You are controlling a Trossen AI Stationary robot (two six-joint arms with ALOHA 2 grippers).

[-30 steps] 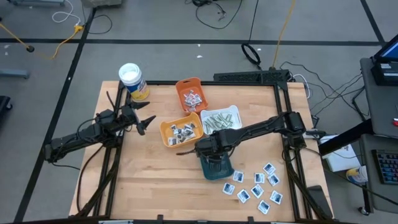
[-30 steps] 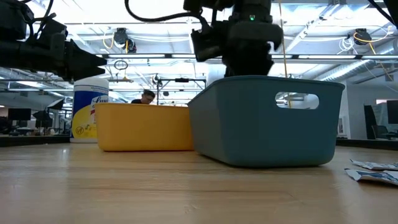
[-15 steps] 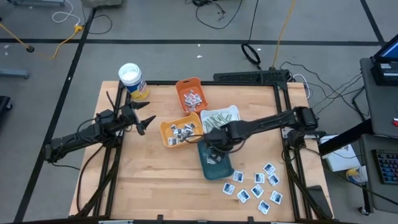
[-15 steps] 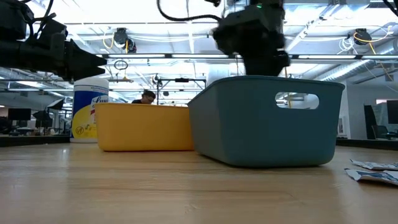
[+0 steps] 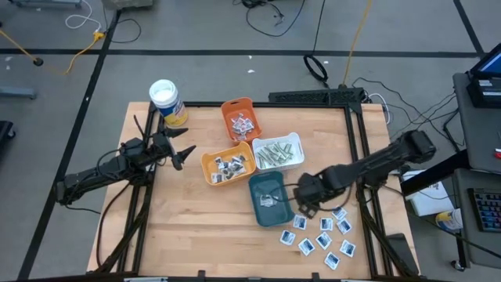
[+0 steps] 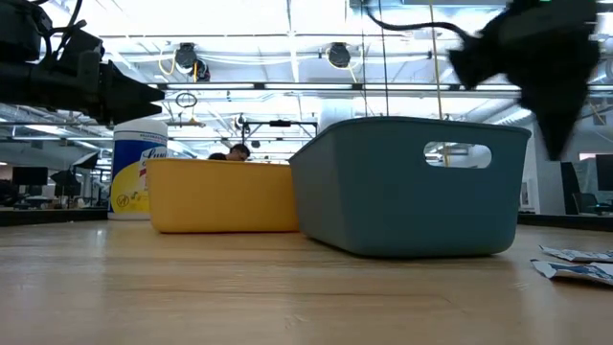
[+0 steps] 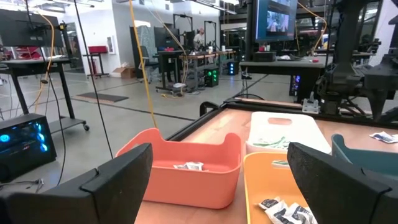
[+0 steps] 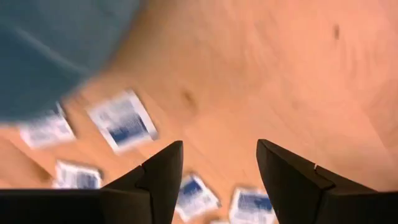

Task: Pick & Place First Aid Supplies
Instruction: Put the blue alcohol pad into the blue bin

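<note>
Now right gripper fingers apart, empty, above blue-print sachets; left gripper wide apart, empty.

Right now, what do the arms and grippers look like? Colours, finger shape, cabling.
Both arms are dark, near black, built of slim jointed links. The left gripper ends in two pointed dark fingers, broad and wedge-shaped up close. The right gripper has the same tapered matte-black fingers. Thin black cables run along the left arm; no markings are readable.
</note>
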